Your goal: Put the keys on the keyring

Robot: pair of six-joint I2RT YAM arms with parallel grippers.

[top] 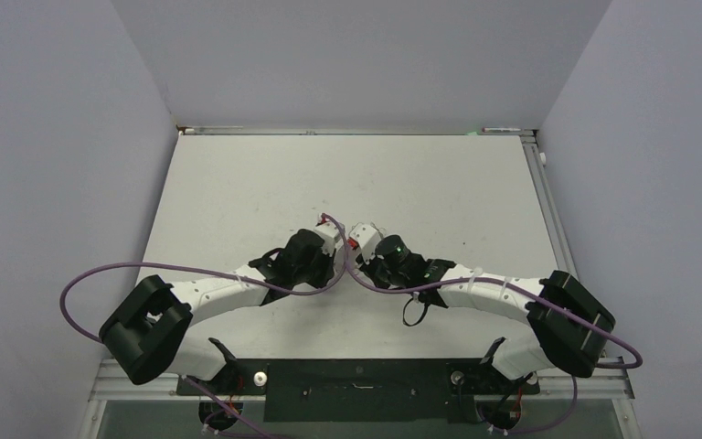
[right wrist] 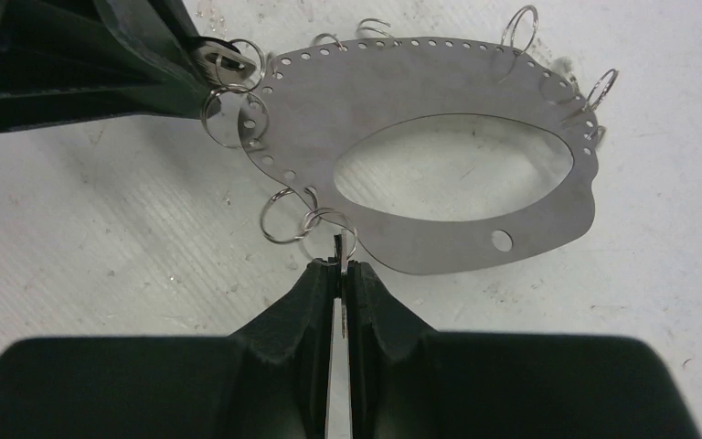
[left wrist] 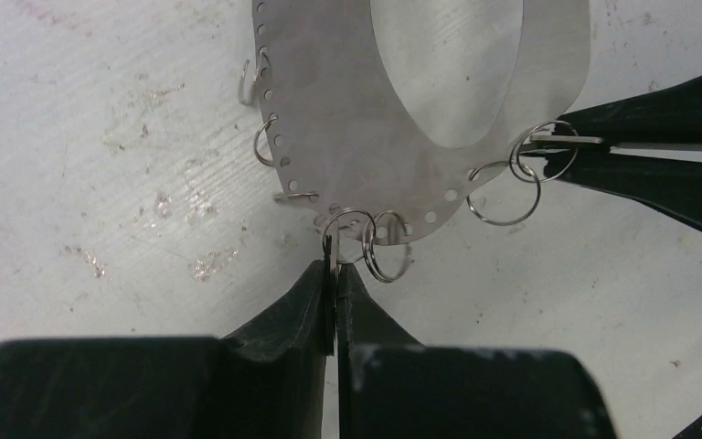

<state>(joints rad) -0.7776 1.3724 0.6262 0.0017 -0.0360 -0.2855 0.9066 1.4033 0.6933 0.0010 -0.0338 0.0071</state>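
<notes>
The keyring (left wrist: 329, 110) is a flat silvery-grey hoop (right wrist: 420, 101) lying on the white table, with small wire loops (right wrist: 279, 215) along its perforated rim. My left gripper (left wrist: 335, 265) is shut on a wire loop at the hoop's near rim. My right gripper (right wrist: 340, 267) is shut on another wire loop (right wrist: 329, 229). In the left wrist view the right gripper's fingertips (left wrist: 603, 165) pinch that loop. From above, both grippers (top: 347, 240) meet mid-table and hide the hoop.
The white table (top: 265, 183) is scuffed and enclosed by grey walls on three sides. Purple cables (top: 82, 283) loop off both arms. Empty wire loops (left wrist: 388, 247) hang beside the held ones.
</notes>
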